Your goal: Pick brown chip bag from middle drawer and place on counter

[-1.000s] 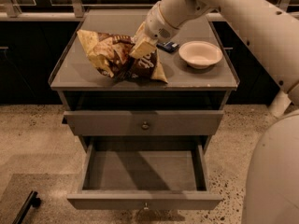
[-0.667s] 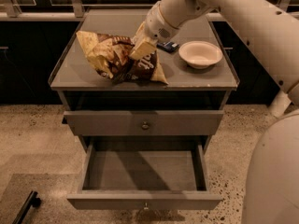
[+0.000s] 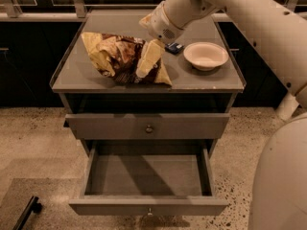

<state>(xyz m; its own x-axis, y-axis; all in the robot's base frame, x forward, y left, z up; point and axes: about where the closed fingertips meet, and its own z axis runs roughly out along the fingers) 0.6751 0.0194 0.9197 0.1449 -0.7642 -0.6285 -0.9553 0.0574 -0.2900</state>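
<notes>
- Claw (image 3: 142,47) sits over the worktop (image 3: 201,80), at the right end of the brown chip bag (image 3: 117,56).
- Claw is spread wide. The lower finger (image 3: 148,59) lies flat against the bag's right part; the upper finger (image 3: 144,20) is above and behind the bag, w/ bare worktop showing between it and the foil.
- Nothing looks clamped: only the one finger seems to touch the bag. The contact spot is behind that finger, so can't confirm more.
- Bag lies crumpled on the worktop, left of centre, w/ one tan corner near the front rim.
- Bowl (image 3: 206,55) stands on the worktop to the right, apart from the bag and claw.
- Small dark-blue wrapper (image 3: 173,47) lies btwn wrist and bowl, partly hidden by the wrist.
- Middle drawer (image 3: 148,176) is pulled out towards the camera and its floor is bare. Its knob (image 3: 149,212) is near the bottom edge and hard to make out.
- Upper drawer front (image 3: 120,126) is closed, w/ a round knob at its centre.
- The slot btwn worktop and upper front is too dark to see into.
- Arm (image 3: 230,4) comes in from the upper right and is cut off by the top and right edges.
- Robot body (image 3: 283,176) fills the lower right corner and covers the floor there.
- Bag lettering can't be read.
- Dark bar-shaped object (image 3: 26,213) lies on the speckled floor (image 3: 33,143) at lower left; can't tell what it is.
</notes>
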